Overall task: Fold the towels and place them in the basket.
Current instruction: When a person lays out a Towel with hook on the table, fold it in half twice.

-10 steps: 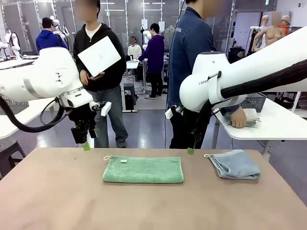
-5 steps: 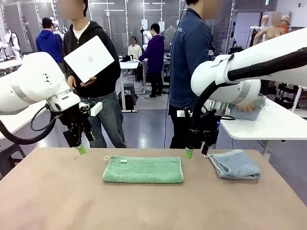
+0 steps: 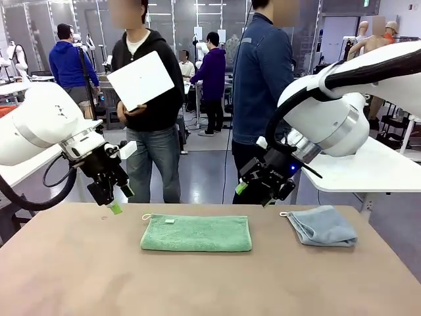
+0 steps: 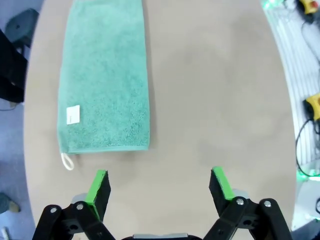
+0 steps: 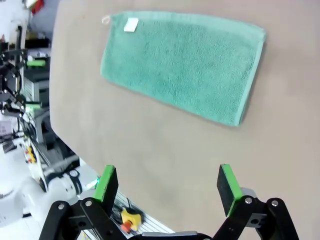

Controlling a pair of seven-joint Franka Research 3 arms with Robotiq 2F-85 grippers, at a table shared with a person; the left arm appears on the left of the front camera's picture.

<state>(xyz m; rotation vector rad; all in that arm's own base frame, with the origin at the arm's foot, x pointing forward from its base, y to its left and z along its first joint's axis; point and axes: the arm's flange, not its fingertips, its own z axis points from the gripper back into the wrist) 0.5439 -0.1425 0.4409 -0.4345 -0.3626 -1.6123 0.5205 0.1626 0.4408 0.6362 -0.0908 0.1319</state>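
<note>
Green towel [image 3: 196,233] flat between left gripper [image 4: 159,174], right gripper [image 5: 166,170], touching neither

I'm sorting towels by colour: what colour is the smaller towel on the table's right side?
The towel is light blue-grey, best seen in the front view.

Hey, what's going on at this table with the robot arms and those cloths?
Two robot arms are set up to fold towels. A green towel lies folded flat in the middle of the table, and a blue-grey towel sits loosely folded to its right. The left arm and right arm hover in the air on either side of the green towel, jaws open and holding nothing. Nothing is touching either towel.
</note>
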